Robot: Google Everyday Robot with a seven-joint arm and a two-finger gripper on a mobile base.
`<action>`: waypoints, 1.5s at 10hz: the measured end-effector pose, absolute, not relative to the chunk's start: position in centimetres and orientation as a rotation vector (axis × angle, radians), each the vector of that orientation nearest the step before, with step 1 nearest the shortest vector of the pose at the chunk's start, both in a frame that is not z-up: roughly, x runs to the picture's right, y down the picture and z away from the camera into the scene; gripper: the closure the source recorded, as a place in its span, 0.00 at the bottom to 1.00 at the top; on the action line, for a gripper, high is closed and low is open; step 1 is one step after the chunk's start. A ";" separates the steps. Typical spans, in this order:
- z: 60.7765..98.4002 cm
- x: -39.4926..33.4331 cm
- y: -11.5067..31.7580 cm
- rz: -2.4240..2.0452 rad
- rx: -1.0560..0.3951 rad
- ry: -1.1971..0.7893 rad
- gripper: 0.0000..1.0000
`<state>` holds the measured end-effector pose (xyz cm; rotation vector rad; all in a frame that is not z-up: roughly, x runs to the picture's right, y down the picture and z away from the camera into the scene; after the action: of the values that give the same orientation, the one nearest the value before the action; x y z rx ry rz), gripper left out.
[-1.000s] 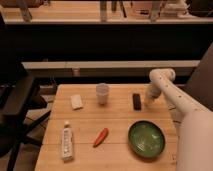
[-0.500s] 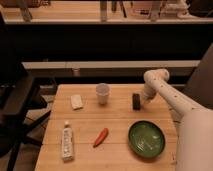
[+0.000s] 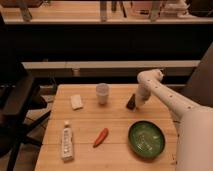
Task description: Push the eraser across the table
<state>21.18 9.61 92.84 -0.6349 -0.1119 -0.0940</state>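
The eraser [image 3: 131, 101] is a small black oblong block on the light wooden table [image 3: 115, 122], right of the white cup [image 3: 102, 93]. It now sits tilted. My gripper [image 3: 137, 102] is at the end of the white arm [image 3: 170, 102], low over the table and pressed against the eraser's right side.
A small white squarish piece [image 3: 76, 101] lies left of the cup. A white tube [image 3: 66, 142] lies at the front left, a red chilli-like object [image 3: 101, 137] in the front middle, a green bowl [image 3: 146, 138] at the front right. A dark chair [image 3: 15, 107] stands left of the table.
My arm has moved a little left at the same height to the eraser. The eraser has shifted slightly left and turned askew.
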 end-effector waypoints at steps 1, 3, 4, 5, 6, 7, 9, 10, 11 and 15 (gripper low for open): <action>92.6 19.8 9.8 -0.108 -0.641 -0.119 1.00; 92.5 19.5 9.9 -0.134 -0.645 -0.125 1.00; 92.2 19.1 10.3 -0.151 -0.653 -0.133 1.00; 92.1 18.7 10.5 -0.163 -0.658 -0.140 1.00; 91.9 18.4 10.8 -0.175 -0.662 -0.148 1.00; 91.8 18.3 10.9 -0.179 -0.663 -0.151 1.00; 91.7 18.0 11.0 -0.181 -0.666 -0.160 1.00; 91.6 18.4 11.3 -0.181 -0.668 -0.162 1.00; 91.5 18.6 11.4 -0.180 -0.670 -0.163 1.00; 91.1 18.1 11.9 -0.190 -0.674 -0.176 1.00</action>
<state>18.12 11.89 91.13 -0.6740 -0.1757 -0.1901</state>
